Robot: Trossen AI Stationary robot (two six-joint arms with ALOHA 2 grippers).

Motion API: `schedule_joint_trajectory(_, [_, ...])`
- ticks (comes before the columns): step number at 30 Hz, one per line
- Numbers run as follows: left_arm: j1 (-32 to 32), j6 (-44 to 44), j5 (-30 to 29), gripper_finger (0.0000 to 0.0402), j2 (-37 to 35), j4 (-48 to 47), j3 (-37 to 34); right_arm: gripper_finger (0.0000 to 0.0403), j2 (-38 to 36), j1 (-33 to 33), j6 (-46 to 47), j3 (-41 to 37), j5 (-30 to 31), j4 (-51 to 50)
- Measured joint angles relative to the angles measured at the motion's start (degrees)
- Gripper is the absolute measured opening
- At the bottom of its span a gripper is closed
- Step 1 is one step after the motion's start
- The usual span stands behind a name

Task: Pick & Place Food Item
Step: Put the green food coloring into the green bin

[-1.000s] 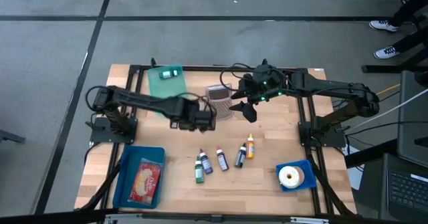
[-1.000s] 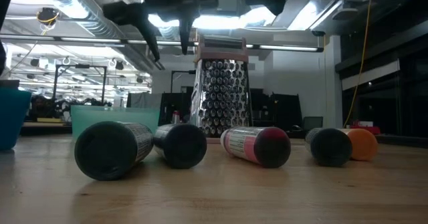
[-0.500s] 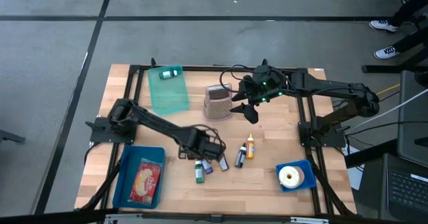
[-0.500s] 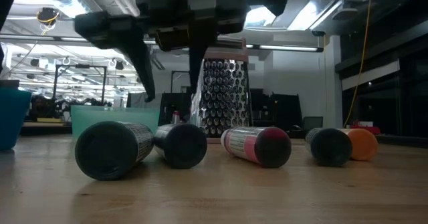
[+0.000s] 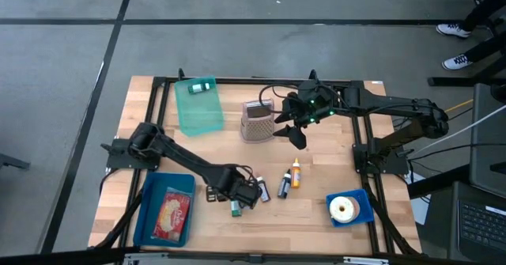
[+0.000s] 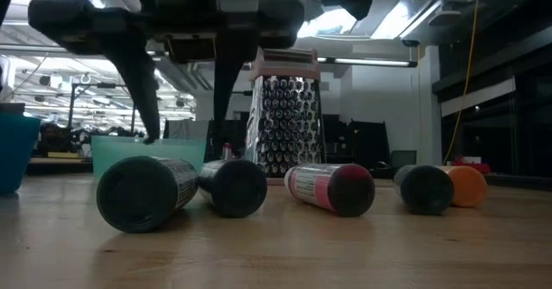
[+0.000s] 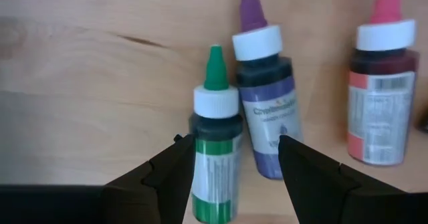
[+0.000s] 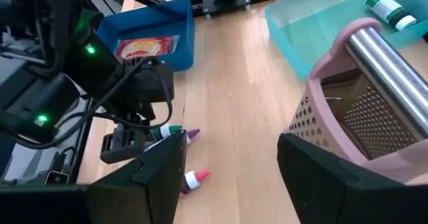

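Several small food-colouring bottles lie on their sides on the wooden table: a green-capped one (image 7: 215, 164), a purple one (image 7: 266, 110) and a red one (image 7: 378, 103). My left gripper (image 5: 237, 195) points straight down just above the green bottle (image 6: 142, 194), open, with one finger over each side of it and clear of it. My right gripper (image 5: 288, 130) hovers open and holding nothing beside the metal grater (image 5: 257, 123), well above the table.
A blue tray (image 5: 147, 217) with a food packet sits at the near left. A teal container (image 5: 198, 111) stands at the far left, and a blue dish (image 5: 348, 210) with a white ring at the near right. An orange bottle (image 5: 296, 172) and a dark one (image 5: 284, 184) lie to the right.
My left gripper has swung from beside the grater toward the table's near edge and come down over the green and purple bottles, its wrist rolling as it went. Its fingers have stayed open. The bottles have not moved.
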Motion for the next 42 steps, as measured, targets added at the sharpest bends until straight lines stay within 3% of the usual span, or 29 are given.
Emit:
schedule_joint_trajectory(24, [0.62,1.55,1.87,0.0206,5.26,-3.11,-0.04,0.0231,0.0,0.76,0.38,-0.01,0.15,-0.42])
schedule_joint_trajectory(35, [0.07,0.11,3.03,0.0126,6.84,-0.71,0.04,0.0231,0.0,0.76,0.19,-0.01,0.13,-1.09])
schedule_joint_trajectory(42, [-0.32,0.16,2.09,0.012,6.82,0.97,0.04,0.0231,0.0,0.76,-0.23,0.01,0.15,-1.03])
